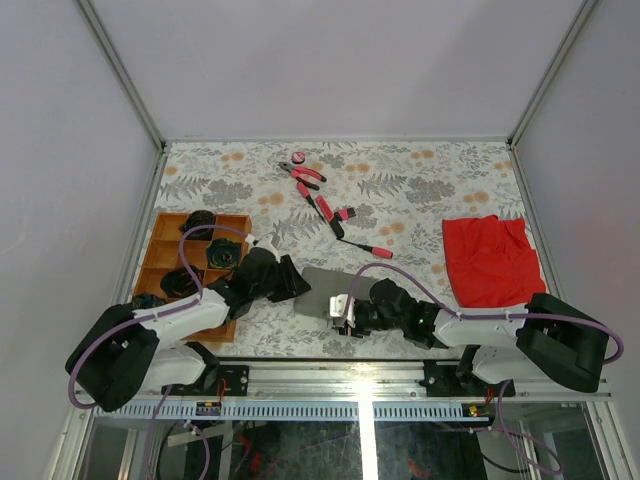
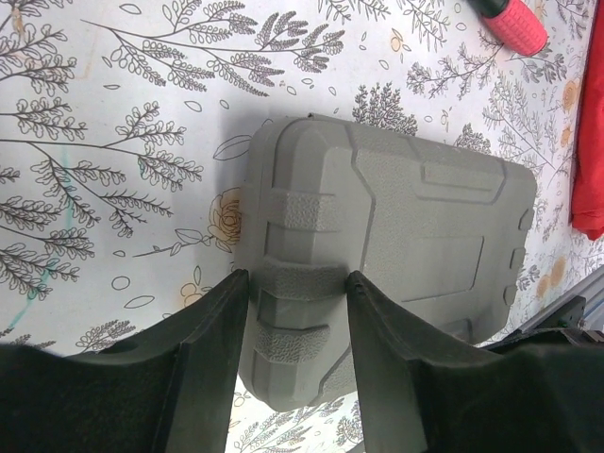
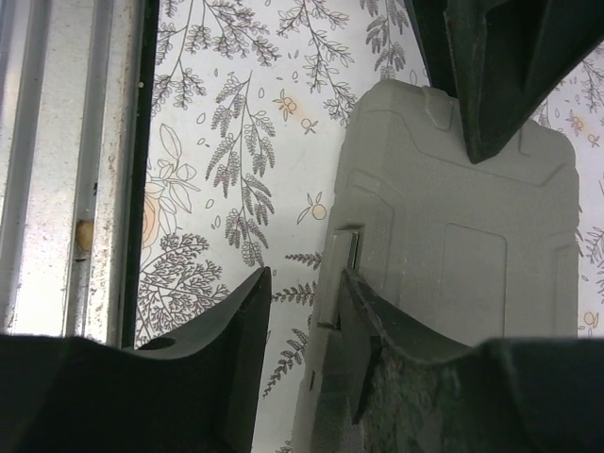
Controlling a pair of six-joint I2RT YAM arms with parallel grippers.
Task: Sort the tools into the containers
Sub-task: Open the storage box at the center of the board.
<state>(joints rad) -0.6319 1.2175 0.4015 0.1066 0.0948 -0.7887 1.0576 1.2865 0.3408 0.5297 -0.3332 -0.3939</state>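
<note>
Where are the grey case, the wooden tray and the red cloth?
grey case (image 2: 415, 236): left wrist view, middle of its lid.
wooden tray (image 1: 164, 240): top external view, a bare compartment.
red cloth (image 1: 490, 262): top external view, its middle.

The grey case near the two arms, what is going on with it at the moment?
Both arms are at the closed grey case, which lies flat on the table near their bases. The left gripper straddles the ribbed grip on one edge; whether it squeezes is unclear. The right gripper is open at another edge, one finger by what looks like a latch. The tools lie loose farther back, not yet sorted. The wooden tray sits on the left.
</note>
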